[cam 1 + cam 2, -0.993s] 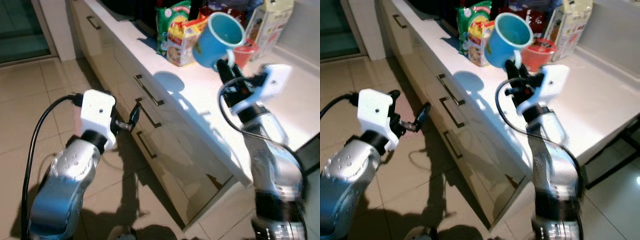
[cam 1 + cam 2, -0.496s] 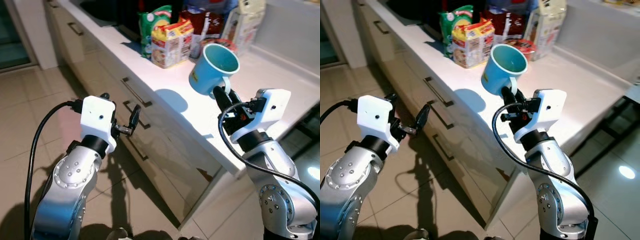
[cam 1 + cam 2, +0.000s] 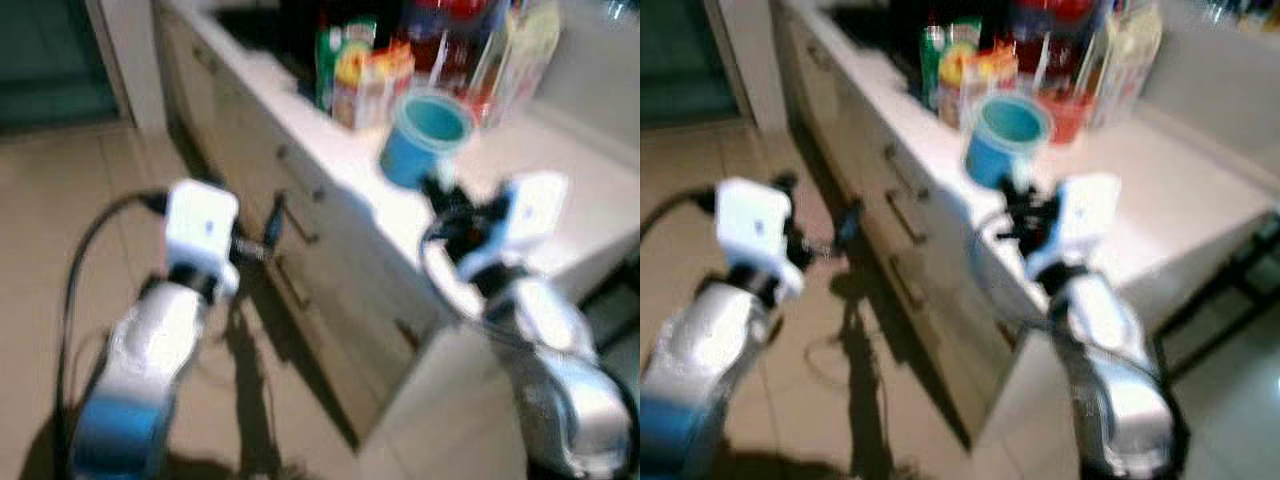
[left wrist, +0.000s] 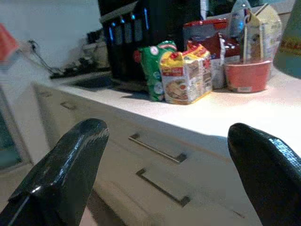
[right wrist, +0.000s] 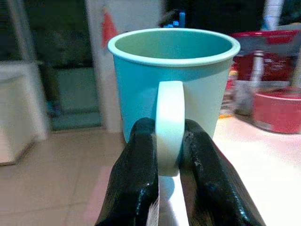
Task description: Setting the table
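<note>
The right gripper [image 5: 170, 155] has its two black fingers [image 5: 137, 183] pinched on the pale handle of a blue mug [image 5: 174, 80], one finger on each side, and holds it up above the white counter [image 3: 480, 170], close to the counter's front edge. In the right wrist view the mug stands upright with its mouth open to the top; in the head views it is blurred, a blue cup [image 3: 425, 135] just above the right arm's white wrist block. Behind it on the counter stands a cluster of groceries: a green packet [image 4: 153, 68], a yellow noodle pack [image 4: 186, 77], a red bowl [image 4: 247, 75] and a tall carton [image 4: 263, 30]. The left gripper [image 4: 164, 169] hangs out in front of the cabinet drawers [image 4: 157, 162], a little above counter height, over the tiled floor [image 3: 60, 220]; its jaws are spread wide with nothing between them, and the drawer handles show through the gap. The head views are smeared, so finer detail on the counter is hard to make out.
</note>
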Robot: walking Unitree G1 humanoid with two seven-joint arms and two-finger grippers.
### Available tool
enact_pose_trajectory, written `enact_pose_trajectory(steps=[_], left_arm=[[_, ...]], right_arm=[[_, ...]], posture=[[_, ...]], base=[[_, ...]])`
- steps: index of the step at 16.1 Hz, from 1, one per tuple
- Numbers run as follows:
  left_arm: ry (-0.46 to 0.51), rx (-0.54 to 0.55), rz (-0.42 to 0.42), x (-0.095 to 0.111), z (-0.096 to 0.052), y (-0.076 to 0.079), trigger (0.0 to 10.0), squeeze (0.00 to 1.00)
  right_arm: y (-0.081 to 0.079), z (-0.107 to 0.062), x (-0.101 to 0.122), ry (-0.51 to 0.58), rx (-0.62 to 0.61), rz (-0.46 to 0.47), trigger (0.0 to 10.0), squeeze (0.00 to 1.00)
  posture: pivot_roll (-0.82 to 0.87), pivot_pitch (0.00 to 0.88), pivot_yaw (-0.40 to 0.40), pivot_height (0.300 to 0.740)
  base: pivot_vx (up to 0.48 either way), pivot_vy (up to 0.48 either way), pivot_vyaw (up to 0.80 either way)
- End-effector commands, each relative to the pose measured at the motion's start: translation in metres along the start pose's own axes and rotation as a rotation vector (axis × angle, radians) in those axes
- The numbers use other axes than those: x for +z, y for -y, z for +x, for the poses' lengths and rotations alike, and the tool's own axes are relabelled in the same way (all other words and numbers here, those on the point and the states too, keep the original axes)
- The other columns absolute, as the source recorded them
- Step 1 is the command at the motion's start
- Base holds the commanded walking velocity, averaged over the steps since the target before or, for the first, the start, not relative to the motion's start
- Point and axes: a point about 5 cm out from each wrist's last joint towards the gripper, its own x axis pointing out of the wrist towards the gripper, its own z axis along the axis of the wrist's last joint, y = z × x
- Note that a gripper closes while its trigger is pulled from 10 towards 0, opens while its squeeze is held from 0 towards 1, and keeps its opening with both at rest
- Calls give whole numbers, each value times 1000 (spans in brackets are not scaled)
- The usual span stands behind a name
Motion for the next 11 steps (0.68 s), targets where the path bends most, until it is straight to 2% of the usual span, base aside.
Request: enact_pose_trajectory(steps=[1,6,7,8,11], left_arm=[[7,-15,-1,2,2,5,10000,0],[0,5,7,-1,9,4,10000,0],[-12,14,3,-4,9,3,10000,0],[-29,25,1,-9,10,2,10000,0],[-48,43,-7,-15,11,2,10000,0]], right_arm=[[7,-2,2,11,-37,-12,10000,0],[10,-3,-2,-6,-51,32,10000,0],[10,-4,-5,-11,-54,22,10000,0],[11,-6,-8,-17,-61,-35,10000,0],[19,-8,-14,-21,-93,-71,10000,0]], posture=[[78,0,-61,740],[77,0,-53,740],[79,0,-50,740],[79,0,-48,740],[77,0,-42,740]], base=[[0,-394,0],[0,-396,0],[0,-394,0],[0,-394,0],[0,-398,669]])
